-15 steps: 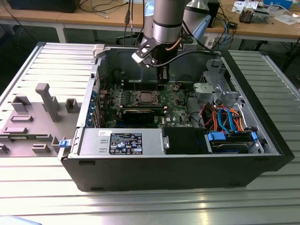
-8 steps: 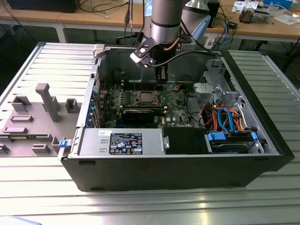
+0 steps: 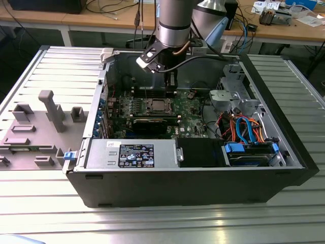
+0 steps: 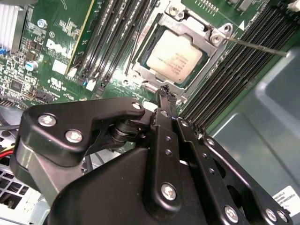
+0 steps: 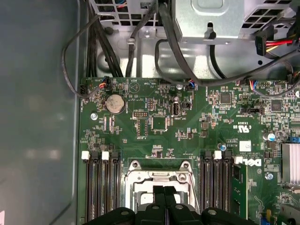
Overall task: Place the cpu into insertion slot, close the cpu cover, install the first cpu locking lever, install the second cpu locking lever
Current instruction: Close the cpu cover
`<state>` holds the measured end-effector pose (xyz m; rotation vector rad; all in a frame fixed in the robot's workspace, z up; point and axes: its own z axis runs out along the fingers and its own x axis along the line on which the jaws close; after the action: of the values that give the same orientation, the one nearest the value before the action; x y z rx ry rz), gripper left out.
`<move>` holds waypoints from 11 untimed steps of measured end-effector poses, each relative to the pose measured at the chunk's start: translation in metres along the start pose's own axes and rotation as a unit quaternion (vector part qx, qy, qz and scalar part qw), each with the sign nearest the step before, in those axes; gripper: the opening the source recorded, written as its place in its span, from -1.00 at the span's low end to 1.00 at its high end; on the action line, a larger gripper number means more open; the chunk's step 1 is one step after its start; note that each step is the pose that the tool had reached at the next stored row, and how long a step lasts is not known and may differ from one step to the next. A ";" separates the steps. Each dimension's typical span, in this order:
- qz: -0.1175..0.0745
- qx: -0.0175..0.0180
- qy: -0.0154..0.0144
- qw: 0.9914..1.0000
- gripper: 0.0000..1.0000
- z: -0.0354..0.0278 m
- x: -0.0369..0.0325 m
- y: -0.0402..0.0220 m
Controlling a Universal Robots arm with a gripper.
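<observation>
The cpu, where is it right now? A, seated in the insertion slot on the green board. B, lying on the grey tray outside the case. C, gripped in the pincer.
A: in the second wrist view the cpu lies flat inside the insertion slot on the green board, while the pincer near it is shut with nothing between its tips.

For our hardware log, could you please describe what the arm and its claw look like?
The arm is a smooth silver-grey cylinder with a dark cable looping off its wrist. The claw is matte black: flat jointed links dotted with silver screw heads, narrowing to slim tips.
</observation>
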<state>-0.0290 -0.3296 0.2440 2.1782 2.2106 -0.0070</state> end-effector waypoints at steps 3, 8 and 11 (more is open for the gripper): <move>0.000 0.000 0.000 1.000 -0.79 0.0001 0.0000 -0.0022; 0.000 0.000 0.000 1.000 -0.79 0.0003 0.0000 -0.0025; 0.000 0.000 0.000 1.000 -0.79 0.0003 0.0000 -0.0030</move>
<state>-0.0319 -0.3296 0.2436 2.1784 2.2107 -0.0074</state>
